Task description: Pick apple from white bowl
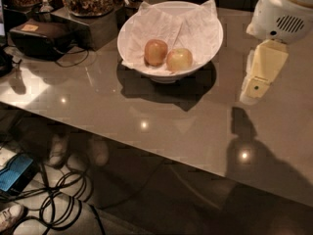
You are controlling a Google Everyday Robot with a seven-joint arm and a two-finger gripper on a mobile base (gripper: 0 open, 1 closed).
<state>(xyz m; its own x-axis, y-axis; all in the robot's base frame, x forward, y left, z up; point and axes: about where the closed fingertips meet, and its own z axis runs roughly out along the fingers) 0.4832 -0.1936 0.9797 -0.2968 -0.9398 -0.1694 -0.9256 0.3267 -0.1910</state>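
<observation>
Well, from where I stand the robot's cream-coloured gripper point(254, 88) hangs above the right side of the glossy grey-brown worktop point(146, 126), pointing down and throwing a dark shadow on the surface below it. It is wide open; it holds nothing that I can see. It is well apart from the large round white bowl point(128, 33), which stands to its left on a small foot, lined with crumpled white paper point(161, 23).

Inside the bowl lie two fruits, touching or nearly so. The pale yellow-green apple point(179, 59), the one wanted, sits on the side nearer the gripper; the darker, redder apple point(155, 52) is just beside it on the far side.

The reach has begun, by my reckoning. To do it well, the gripper should travel left, rise over the bowl's flaring rim and come down from above on the paler fruit. It should straddle that fruit across the line that avoids the red neighbour, and close gently so the paper is not caught.
</observation>
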